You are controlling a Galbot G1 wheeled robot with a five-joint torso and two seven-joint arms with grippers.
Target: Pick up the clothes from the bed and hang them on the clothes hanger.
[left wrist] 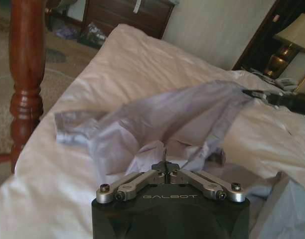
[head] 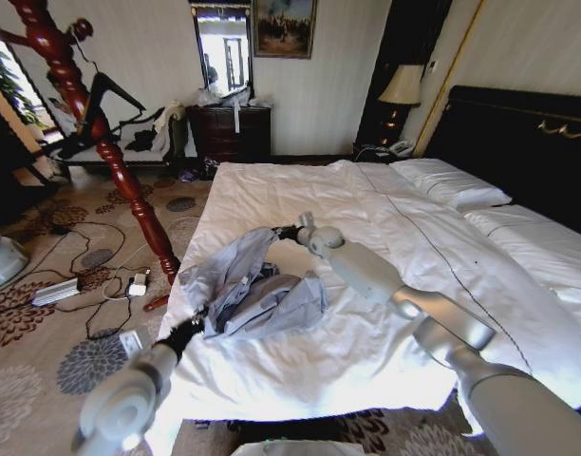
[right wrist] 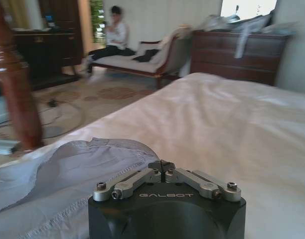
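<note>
The clothes [head: 257, 290], a light blue-grey shirt, lie crumpled on the near left part of the bed [head: 366, 332]. My left gripper [head: 197, 323] is at the shirt's near edge by the bed's left side, shut on a fold of the cloth [left wrist: 165, 172]. My right gripper [head: 283, 231] is shut on the shirt's far end and holds that end raised off the duvet; it appears in the left wrist view as the right gripper [left wrist: 257, 93], pulling the shirt [left wrist: 167, 119] taut. The shirt's hem [right wrist: 82, 164] lies just before the right fingers. A black triangular clothes hanger [head: 120, 93] hangs on the wooden stand.
A carved red-brown wooden stand [head: 110, 142] leans up beside the bed's left edge. Cables and a power strip [head: 58, 290] lie on the patterned carpet. White pillows [head: 452, 180] and the black headboard [head: 518, 133] are at the right; a dark dresser [head: 232, 131] stands behind.
</note>
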